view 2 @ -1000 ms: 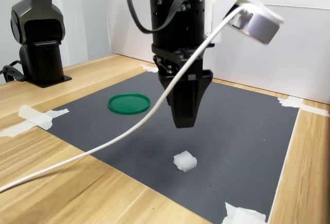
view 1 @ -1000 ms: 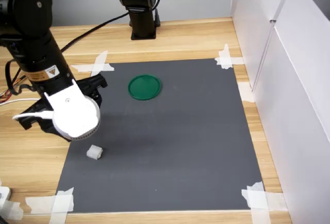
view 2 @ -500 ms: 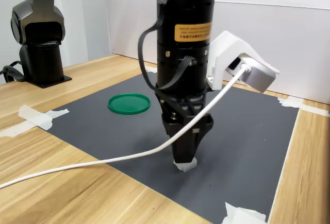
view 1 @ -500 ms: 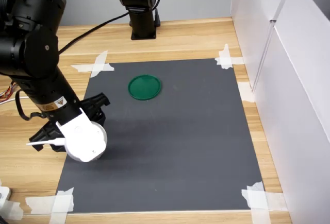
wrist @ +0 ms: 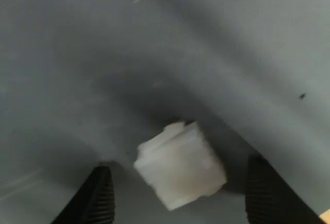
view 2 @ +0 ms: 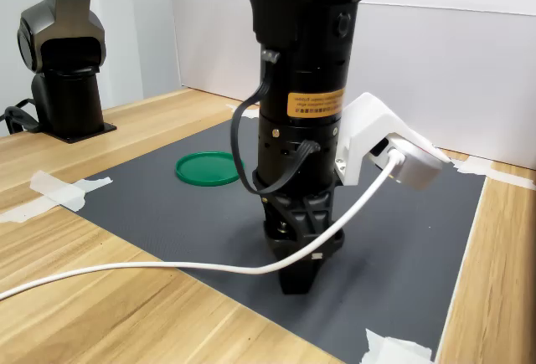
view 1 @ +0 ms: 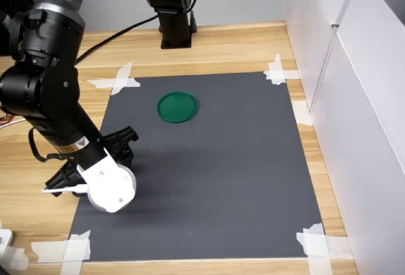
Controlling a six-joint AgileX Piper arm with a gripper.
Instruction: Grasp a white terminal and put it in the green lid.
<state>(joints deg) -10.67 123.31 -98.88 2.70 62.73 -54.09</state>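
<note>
**Claw down over terminal, jaws not yet closed**

Wooden table (view 1: pixel 221 47) with a dark grey mat (view 1: pixel 221 180) taped at its corners; white panels wall off the first exterior view's right.

Claw (wrist: pixel 183 195) is down at mat level near the mat's left edge in the first exterior view. Both exterior views hide the white terminal behind the arm and the wrist camera housing (view 1: pixel 111 186), so only the wrist view shows the part.

Wrist view: white terminal (wrist: pixel 180 172) sits on the mat between the two ribbed fingertips (wrist: pixel 100 195). Jaws are spread, with a visible gap on each side of the block, so nothing is gripped. Block is rotated relative to the jaw line, one corner leading, and sits slightly nearer one finger. My read: closing will likely twist it square before it seats; small risk it squirts out.

Green lid (view 1: pixel 178 107) lies flat on the mat, well apart from the claw, toward the far side in the first exterior view. Carry goes that way after the lift.
</note>
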